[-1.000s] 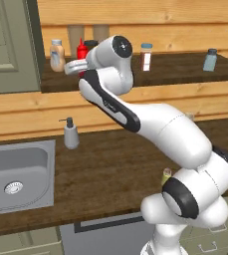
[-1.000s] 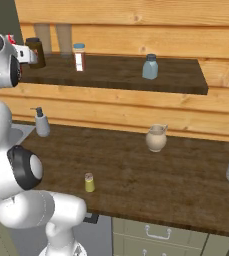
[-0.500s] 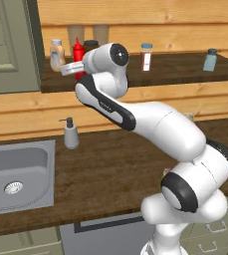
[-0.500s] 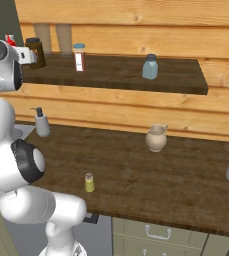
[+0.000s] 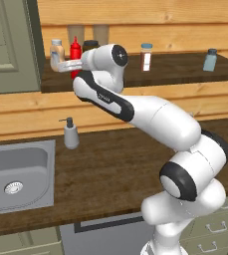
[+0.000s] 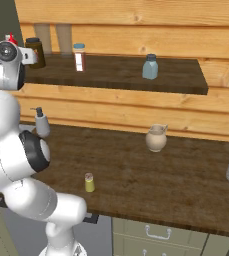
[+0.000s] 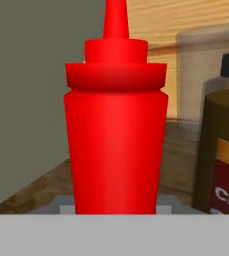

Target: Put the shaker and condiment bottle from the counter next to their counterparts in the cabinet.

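Note:
The red condiment bottle [image 5: 75, 50] stands upright at the left end of the cabinet's dark shelf board [image 5: 175, 74], right beside the peach counterpart bottle [image 5: 57, 52]. My gripper [image 5: 71, 64] is shut on its lower body. In the hand view the condiment bottle [image 7: 116, 125] sits very close and centred. Its red nozzle [image 6: 9, 38] peeks over my wrist in the right base view. The small yellow-green shaker [image 6: 89, 182] stands on the counter [image 6: 136, 180] near its front edge. The pale blue counterpart shaker [image 5: 210, 60] is at the shelf's right end.
A dark brown jar [image 7: 221, 150] stands just right of the held bottle. The grey-green cabinet door [image 5: 8, 45] is close on its left. A red-labelled jar [image 5: 146, 56] sits mid-shelf. On the counter are a grey soap dispenser [image 5: 70, 133], the sink [image 5: 16, 174] and a tan jug [image 6: 156, 138].
My arm has carried the red bottle a little further left along the shelf, closer to the peach bottle. The gripper has stayed shut on it.

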